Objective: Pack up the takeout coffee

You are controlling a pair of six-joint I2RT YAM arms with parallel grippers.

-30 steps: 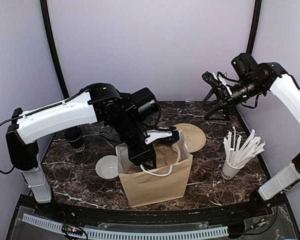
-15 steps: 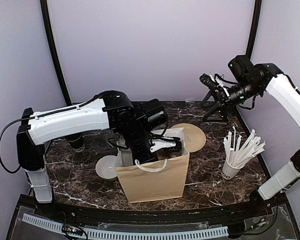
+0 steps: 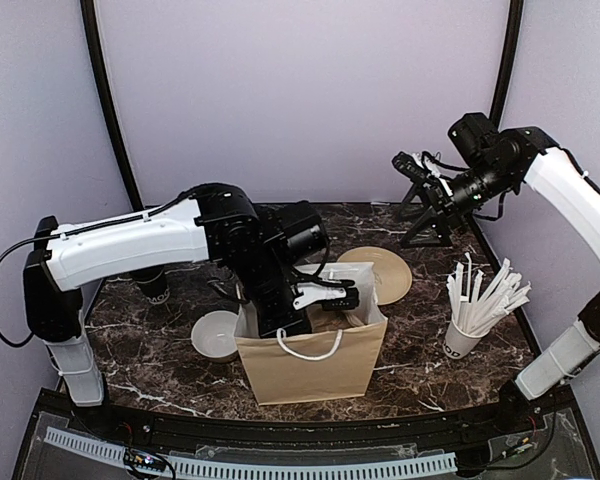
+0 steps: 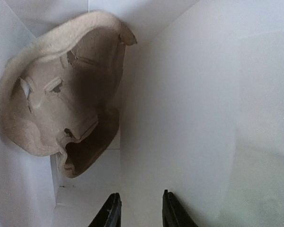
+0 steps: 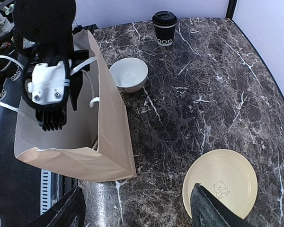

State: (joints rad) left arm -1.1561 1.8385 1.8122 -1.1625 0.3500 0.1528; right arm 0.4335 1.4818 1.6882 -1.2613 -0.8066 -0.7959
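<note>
The takeout coffee [image 5: 164, 28], a black paper cup with white markings and a black lid on, stands at the far left of the table; in the top view [image 3: 153, 284] my left arm partly hides it. My left gripper [image 3: 330, 300] reaches down into the open brown paper bag [image 3: 310, 365]. Its wrist view shows the white inside of the bag, a beige moulded pulp carrier [image 4: 61, 94] against the wall, and the left gripper [image 4: 139, 212] open and empty. My right gripper [image 3: 420, 170] hangs high at the back right, open and empty [image 5: 137, 213]. The bag also shows in the right wrist view [image 5: 109, 123].
A white bowl [image 3: 215, 335] sits left of the bag, also in the right wrist view [image 5: 128, 74]. A pale yellow plate [image 3: 385, 272] lies behind the bag on the right [image 5: 222, 182]. A white cup of straws [image 3: 475, 310] stands at the right.
My left gripper has moved lower into the bag mouth, and the bag has shifted a little. My right gripper has drifted slightly left.
</note>
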